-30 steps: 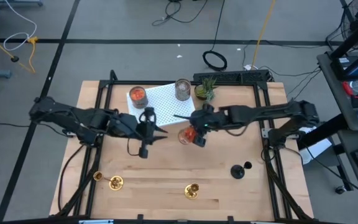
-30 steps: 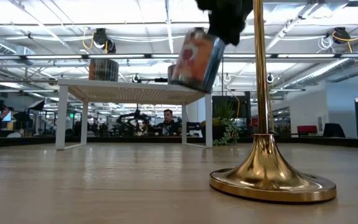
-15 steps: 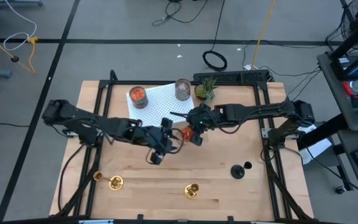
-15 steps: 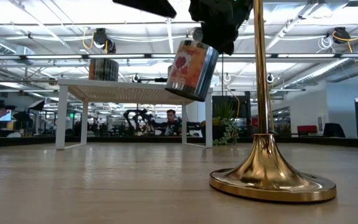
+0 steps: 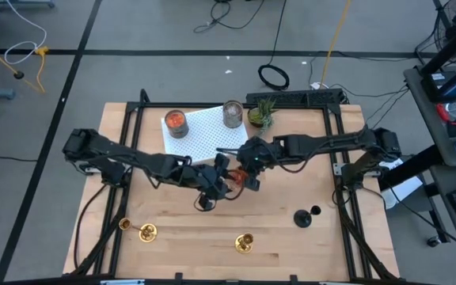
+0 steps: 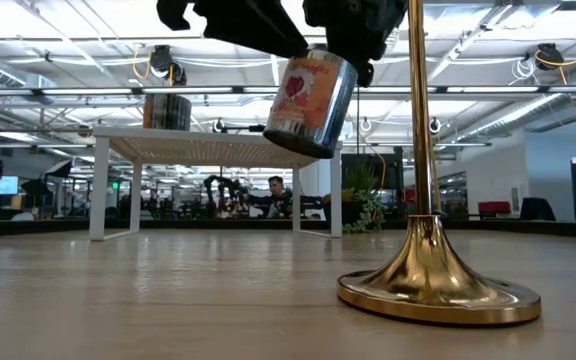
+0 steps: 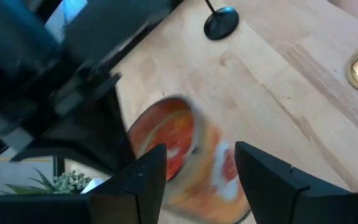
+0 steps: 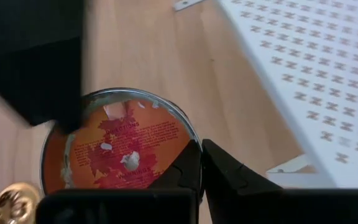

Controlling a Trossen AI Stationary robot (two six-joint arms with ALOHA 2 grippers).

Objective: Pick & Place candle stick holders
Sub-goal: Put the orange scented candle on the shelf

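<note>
Desk (image 5: 291, 245): pale wood top in a black frame, carrying all items below.

White perforated rack (image 5: 204, 131): stands at the far centre of the desk. On it, an orange glass cup (image 5: 176, 123) and a greyish glass cup (image 5: 233, 113). A small green plant (image 5: 263, 113) sits just beside the rack's right end.

Right gripper (image 5: 248, 176): reaching in from the right to mid-desk, fingers clamped on the rim of a second orange-lined glass cup (image 6: 311, 102), one finger inside and one outside. The cup hangs tilted, clear of the desk surface, in front of the rack.

Left gripper (image 5: 223, 176): reaching in from the left, fingers (image 7: 143, 177) apart on either side of the same held cup; contact with the glass cannot be told.

Black stemmed holder (image 5: 302, 218): standing upright, right of centre.

Brass stemmed holders, two: one upright at the near left (image 5: 142, 231), one upright at near centre (image 5: 245, 242), well apart.
</note>
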